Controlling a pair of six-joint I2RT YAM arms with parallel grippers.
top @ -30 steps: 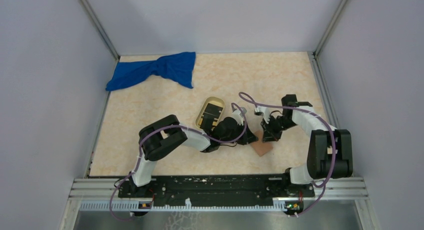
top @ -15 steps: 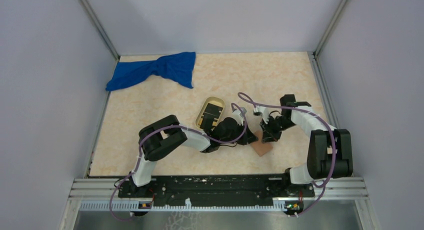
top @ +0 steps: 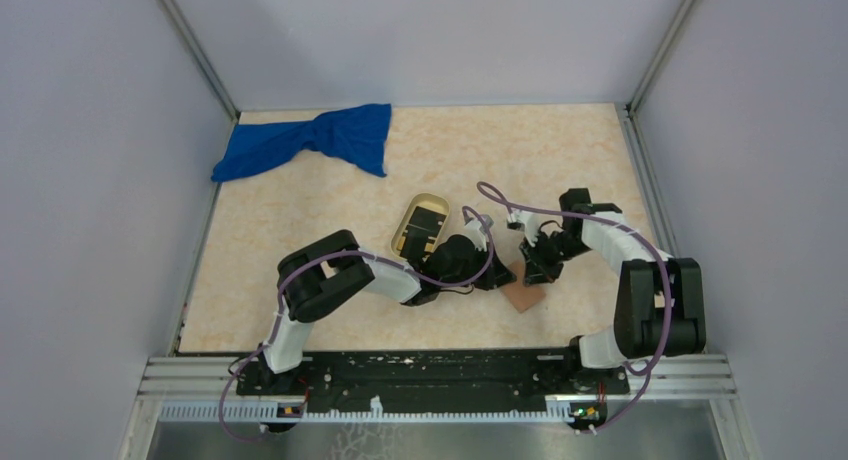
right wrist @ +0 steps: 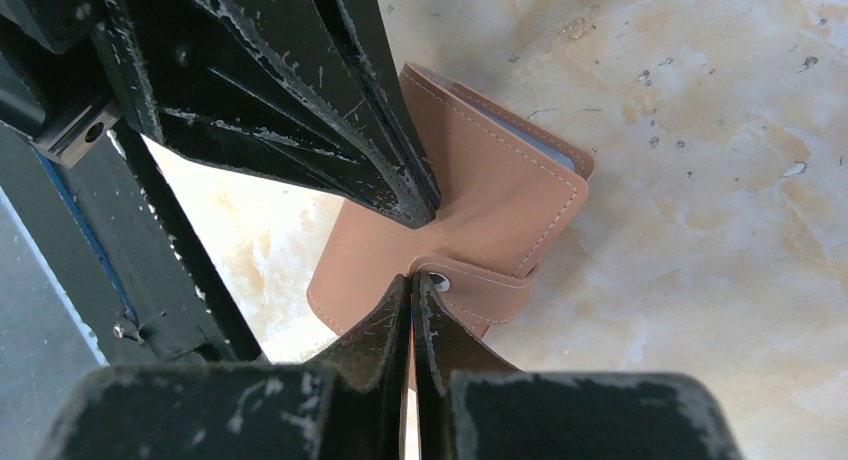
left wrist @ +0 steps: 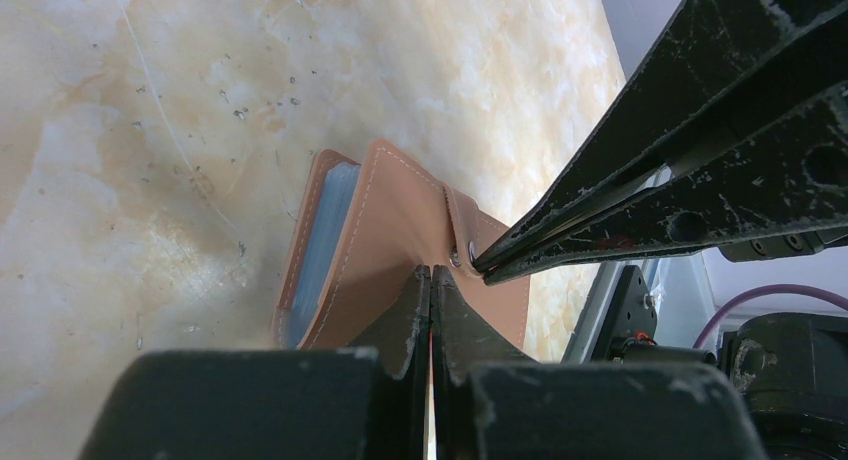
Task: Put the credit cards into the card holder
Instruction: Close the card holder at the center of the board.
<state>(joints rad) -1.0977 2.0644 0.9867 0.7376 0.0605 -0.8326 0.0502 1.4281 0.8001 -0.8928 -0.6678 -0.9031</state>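
Observation:
The reddish-brown card holder (top: 525, 296) lies folded on the table, its snap strap (right wrist: 490, 290) undone. A blue-grey inside edge (left wrist: 325, 235) shows at its open side. My left gripper (left wrist: 431, 272) is shut, its tips pressed onto the outer cover (left wrist: 390, 220). My right gripper (right wrist: 412, 278) is shut too, its tips right at the strap's end beside the metal snap (right wrist: 441, 281). Whether either one pinches any leather I cannot tell. The two grippers' tips nearly meet over the holder. A black credit card (top: 425, 222) lies in the oval tan tray (top: 404, 244).
A crumpled blue cloth (top: 310, 145) lies at the far left of the table. The tray sits just behind my left forearm (top: 390, 277). Grey walls close in three sides, and a black rail (top: 430, 375) runs along the near edge.

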